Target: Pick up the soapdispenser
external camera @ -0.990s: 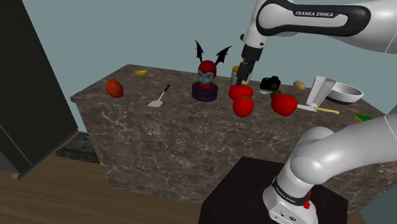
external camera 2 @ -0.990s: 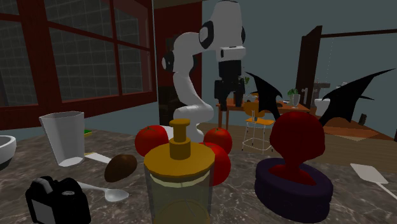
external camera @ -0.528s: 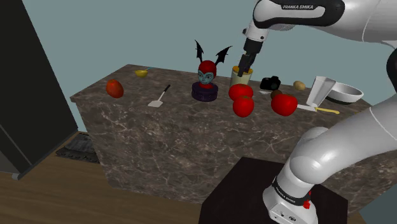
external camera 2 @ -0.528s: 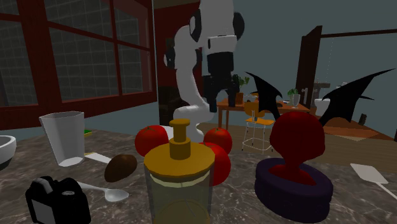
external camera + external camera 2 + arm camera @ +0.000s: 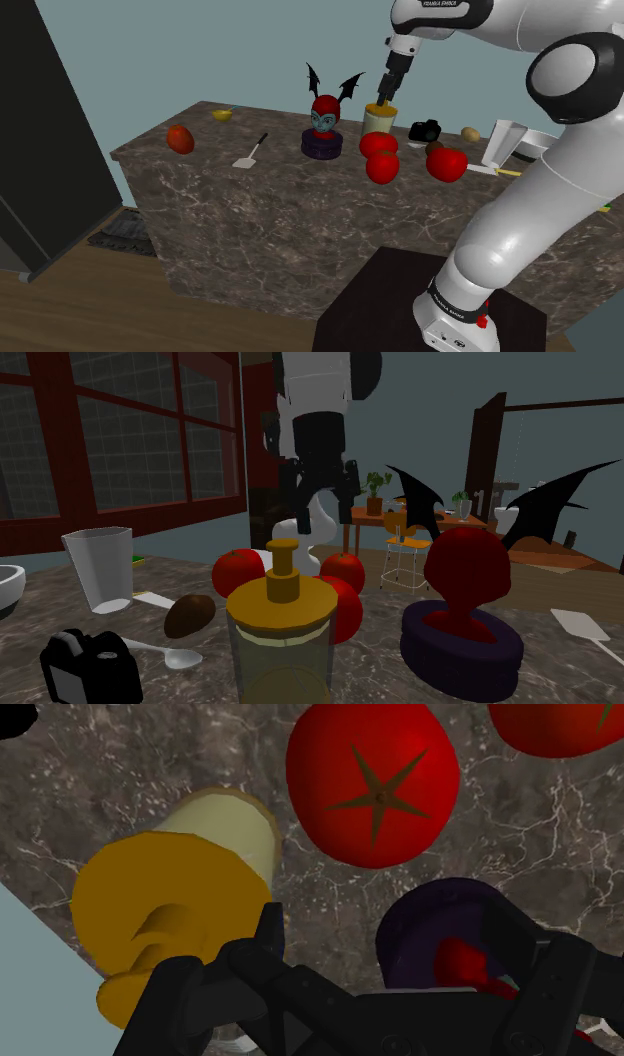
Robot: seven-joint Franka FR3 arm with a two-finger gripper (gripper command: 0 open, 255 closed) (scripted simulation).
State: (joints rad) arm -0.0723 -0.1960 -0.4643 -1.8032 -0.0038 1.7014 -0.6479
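Observation:
The soap dispenser (image 5: 378,119) stands at the back of the marble counter (image 5: 220,185). It has a pale body with a mustard-yellow cap and pump. In the second exterior view the soap dispenser (image 5: 281,624) fills the foreground, and in the wrist view the soap dispenser (image 5: 172,912) sits just beside one finger. My black gripper (image 5: 386,84) hangs short of its pump and off to one side, pointing down. The gripper (image 5: 319,487) is open with nothing between its fingers. Below the gripper (image 5: 410,944) lies the counter, with the dispenser off to one side of the gap.
Three red tomatoes (image 5: 382,164) crowd the dispenser on the near side. A winged figurine (image 5: 323,128) on a purple base stands to the shoulder view's left of it. To the right are a black camera (image 5: 424,130), a grey cup (image 5: 503,140) and a bowl. A spatula (image 5: 250,153) lies further left.
The arm has swung out over the counter. The gripper has travelled toward the back, from in front of the dispenser to just short of its pump, and looms larger in the second exterior view.

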